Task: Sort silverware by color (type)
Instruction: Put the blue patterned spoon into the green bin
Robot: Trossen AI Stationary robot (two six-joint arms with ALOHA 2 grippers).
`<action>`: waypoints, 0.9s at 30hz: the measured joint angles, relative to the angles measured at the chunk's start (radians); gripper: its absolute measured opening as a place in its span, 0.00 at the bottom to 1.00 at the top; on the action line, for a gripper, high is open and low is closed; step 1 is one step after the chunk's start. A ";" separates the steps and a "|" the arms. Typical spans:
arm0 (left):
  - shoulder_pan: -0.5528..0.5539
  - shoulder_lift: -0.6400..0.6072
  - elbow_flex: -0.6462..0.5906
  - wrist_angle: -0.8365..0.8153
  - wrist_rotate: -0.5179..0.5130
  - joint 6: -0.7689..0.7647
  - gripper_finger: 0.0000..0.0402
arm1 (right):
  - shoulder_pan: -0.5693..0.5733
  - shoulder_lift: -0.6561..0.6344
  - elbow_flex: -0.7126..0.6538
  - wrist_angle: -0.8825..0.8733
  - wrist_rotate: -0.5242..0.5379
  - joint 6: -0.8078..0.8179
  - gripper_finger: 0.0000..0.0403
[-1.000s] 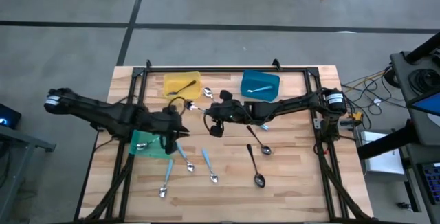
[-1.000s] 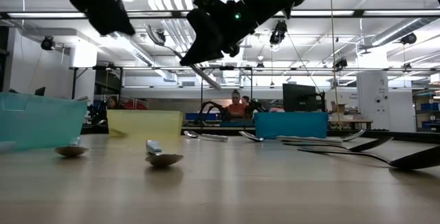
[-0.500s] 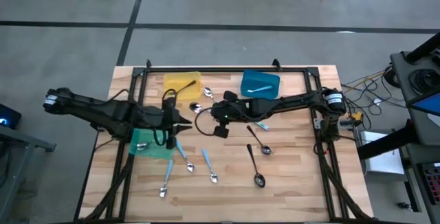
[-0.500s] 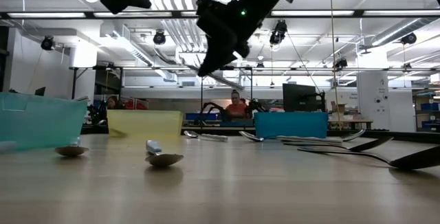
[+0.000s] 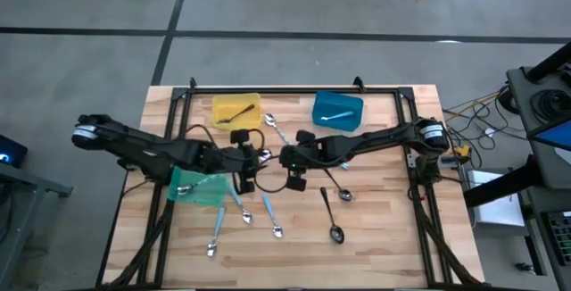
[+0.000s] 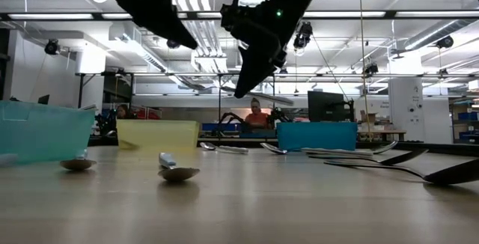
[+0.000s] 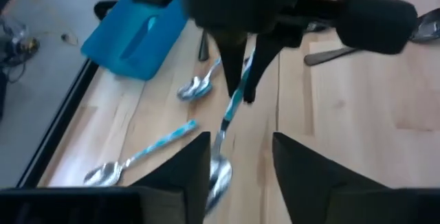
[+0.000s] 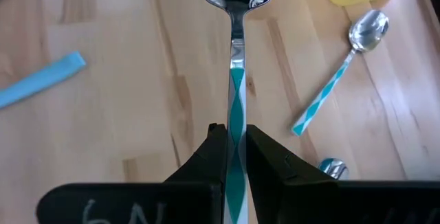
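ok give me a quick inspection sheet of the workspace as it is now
surface: wooden table, black frame rails.
job's things: spoons loose on the wood; one striped spoon held in the air.
clutter: yellow bin, blue bin, green bin.
grippers: right gripper shut on the striped spoon; left gripper open facing it.
cables: bundle off the table's right edge.
surroundings: person seated far back.

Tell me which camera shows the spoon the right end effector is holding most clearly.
The right wrist view: the striped teal spoon runs from the right end effector to its bowl. The left wrist view shows it hanging; the high and low views barely show it.
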 joint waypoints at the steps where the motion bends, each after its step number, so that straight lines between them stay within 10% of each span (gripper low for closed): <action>1: 0.001 0.020 0.000 0.031 0.002 0.018 0.37 | 0.001 0.000 0.000 -0.003 0.000 0.001 0.06; 27: 0.085 0.326 0.001 0.325 0.049 0.263 0.41 | 0.004 0.000 -0.003 -0.049 -0.034 -0.001 0.06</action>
